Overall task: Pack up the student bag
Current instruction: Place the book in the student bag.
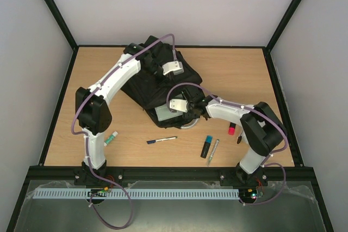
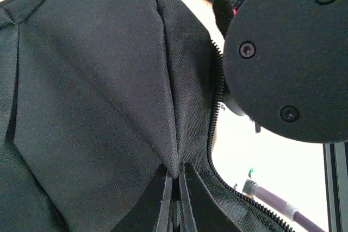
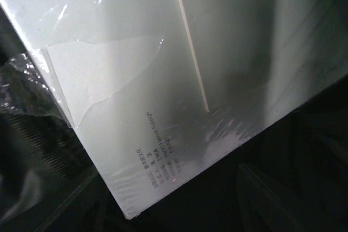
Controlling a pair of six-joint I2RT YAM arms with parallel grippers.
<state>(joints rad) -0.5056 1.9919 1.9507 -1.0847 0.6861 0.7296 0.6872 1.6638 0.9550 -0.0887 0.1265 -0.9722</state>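
Wooden bench (image 1: 244, 74) between white walls, and the student bag (image 1: 142, 88) slumps at its middle: soft, floppy cloth, light enough, so a fold near the zip is the place to grab. Left gripper (image 2: 175, 173) is pressed together, pinching that black fabric. Right gripper (image 1: 182, 111) sits at the bag's mouth over a plastic-wrapped white pad (image 3: 163, 80); its spread I cannot tell.

Left arm reaches toward 1 o'clock, its gripper (image 2: 175, 184) pinched shut on bag (image 2: 98, 107). Right forearm points toward 9 o'clock, gripper (image 1: 182, 114) lowered, its spread unclear.
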